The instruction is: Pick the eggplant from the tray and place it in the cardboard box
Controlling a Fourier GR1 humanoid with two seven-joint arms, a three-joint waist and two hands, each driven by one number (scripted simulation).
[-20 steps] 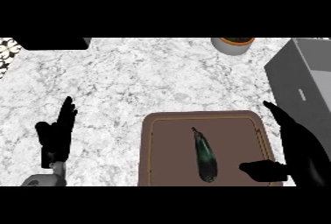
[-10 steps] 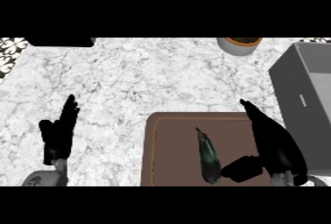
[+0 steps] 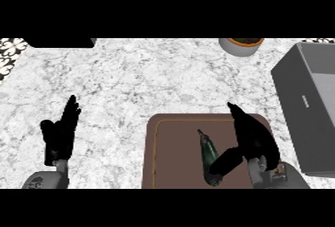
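Note:
A dark green eggplant (image 3: 209,153) lies lengthwise on the brown tray (image 3: 171,150) at the lower middle of the counter. My right hand (image 3: 252,137) hovers over the tray's right half, fingers straight and pointing away, its thumb reaching left onto the eggplant's near part. The hand is open and the eggplant rests on the tray. The grey box (image 3: 313,111) stands at the right edge, open at the top. My left hand (image 3: 60,133) rests open at the lower left, fingers up.
A round pot (image 3: 241,45) sits at the far edge, left of the box. A dark object (image 3: 59,42) lies at the far left. White marble counter (image 3: 150,84) stretches between the tray and the far edge.
My right hand has moved left from beside the tray to over it, and its thumb now reaches the eggplant. The left hand has stayed where it was.

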